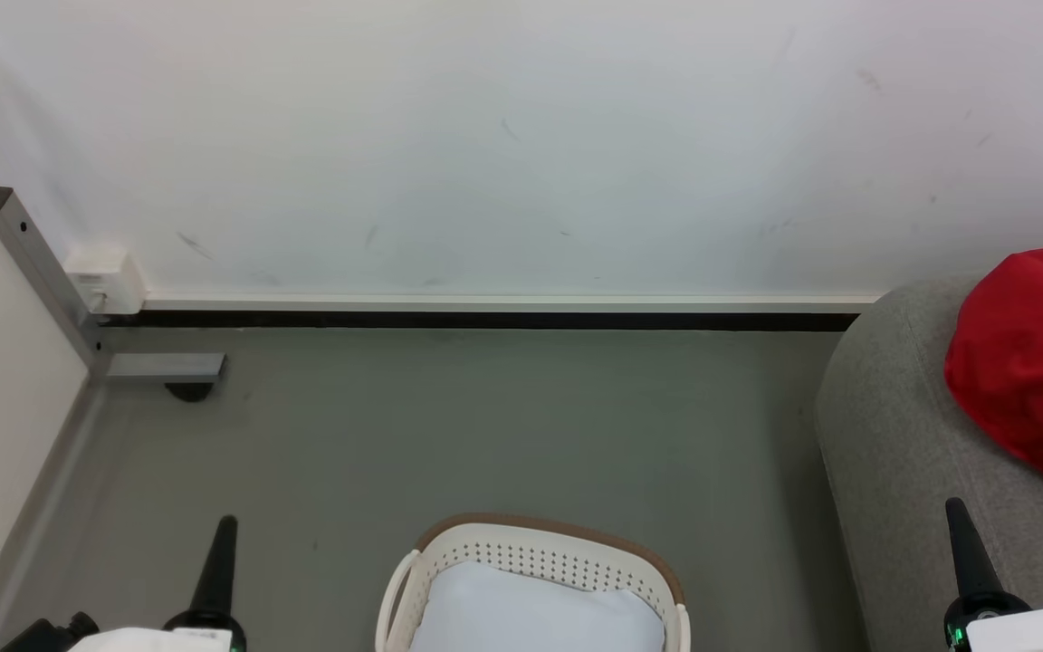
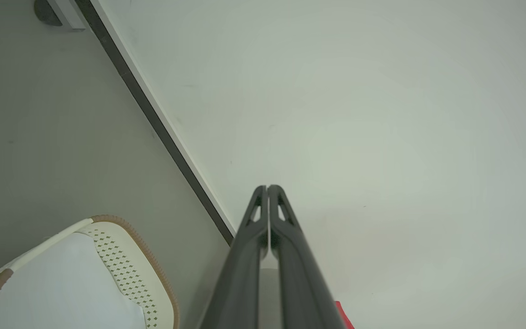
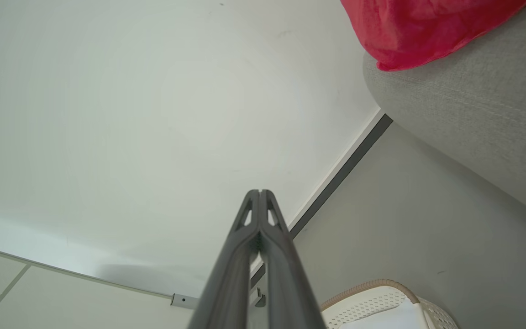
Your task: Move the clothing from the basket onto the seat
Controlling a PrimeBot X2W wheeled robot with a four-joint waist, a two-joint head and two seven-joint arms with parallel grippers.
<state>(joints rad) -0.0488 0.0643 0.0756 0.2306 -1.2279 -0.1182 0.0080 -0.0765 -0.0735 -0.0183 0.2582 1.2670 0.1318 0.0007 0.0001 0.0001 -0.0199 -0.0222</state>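
Observation:
The red clothing [image 1: 1028, 362] lies bunched on the grey seat [image 1: 902, 435] at the right edge of the head view; the right wrist view has the clothing [image 3: 423, 27] on the seat [image 3: 473, 109] too. The white basket [image 1: 531, 561] with its brown rim stands on the floor at bottom centre, holding a pale blue-white cloth [image 1: 521, 607]. My left gripper [image 1: 226, 523] is at lower left, shut and holding nothing [image 2: 267, 187]. At lower right, beside the seat's front, my right gripper [image 1: 954, 505] is shut and holds nothing [image 3: 259, 192].
A white wall [image 1: 521, 136] with a dark baseboard [image 1: 485, 319] runs behind the grey floor [image 1: 485, 426]. A grey metal bracket [image 1: 42, 272] and a white box [image 1: 110, 279] sit in the left corner. The basket [image 2: 121, 260] shows at the left wrist view's lower left.

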